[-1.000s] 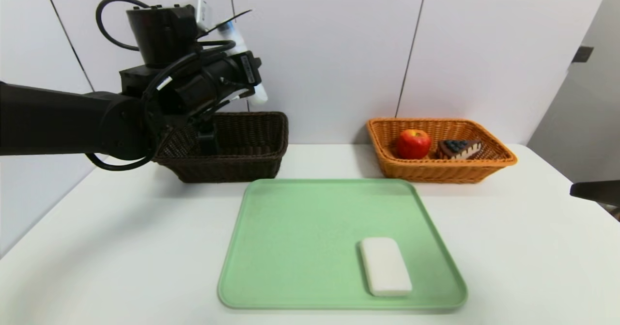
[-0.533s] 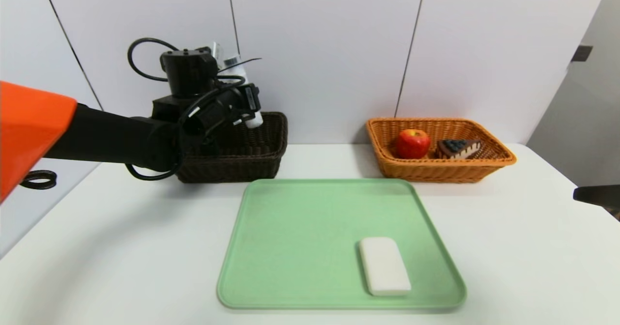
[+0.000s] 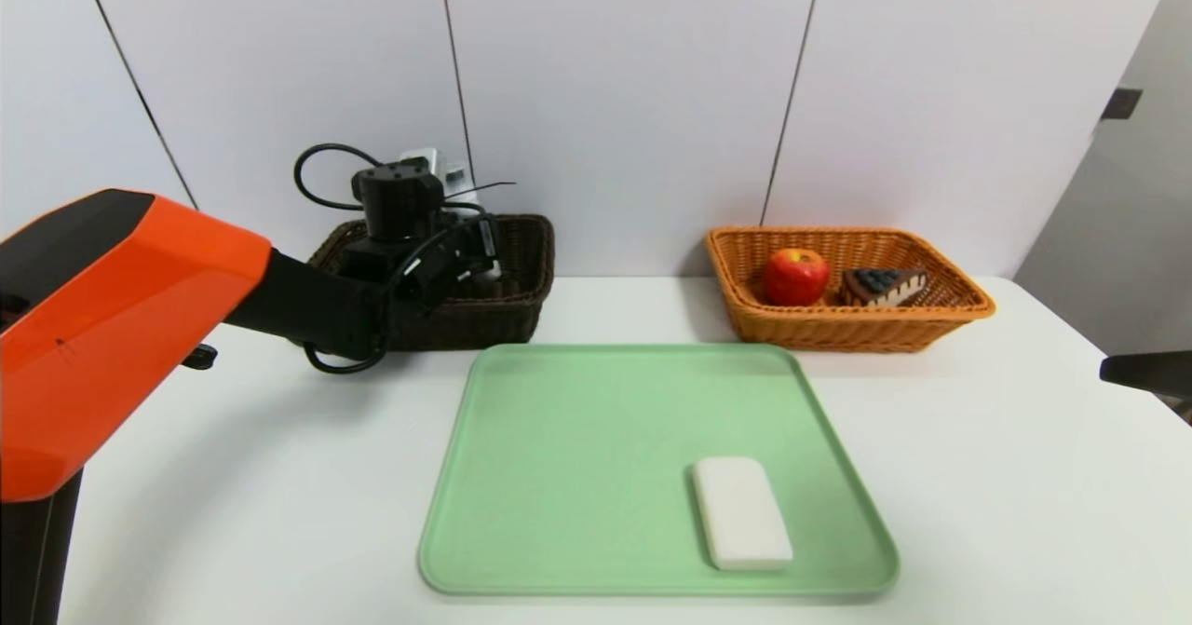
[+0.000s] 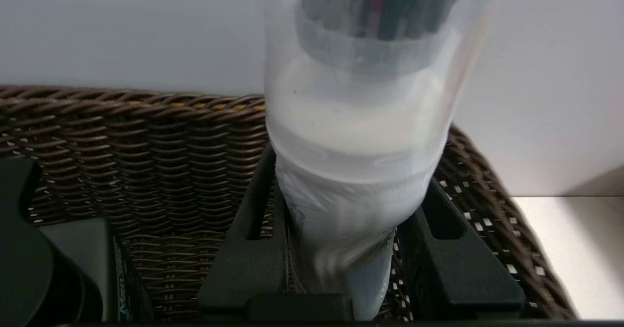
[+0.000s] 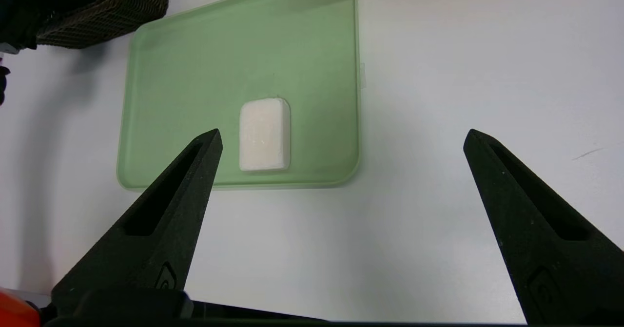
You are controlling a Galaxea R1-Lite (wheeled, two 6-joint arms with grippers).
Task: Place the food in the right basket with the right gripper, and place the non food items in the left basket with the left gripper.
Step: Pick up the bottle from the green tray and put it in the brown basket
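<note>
Over the dark basket point(image 3: 466, 325), left end effector point(image 4: 341, 249) is clamped on a clear bottle point(image 4: 356, 166), apparently to drop this non-food item there; right end effector point(image 5: 341, 134) waits over the desk point(image 5: 414, 249), fingers apart.

Bright, diffuse light washed the desk point(image 3: 950, 476) nearly white; a soft shadow spread across its lower left in the head view. The left wrist view was dimmer, with blur on the clear container point(image 4: 360, 122) at upper centre and pale glare along its side.
</note>
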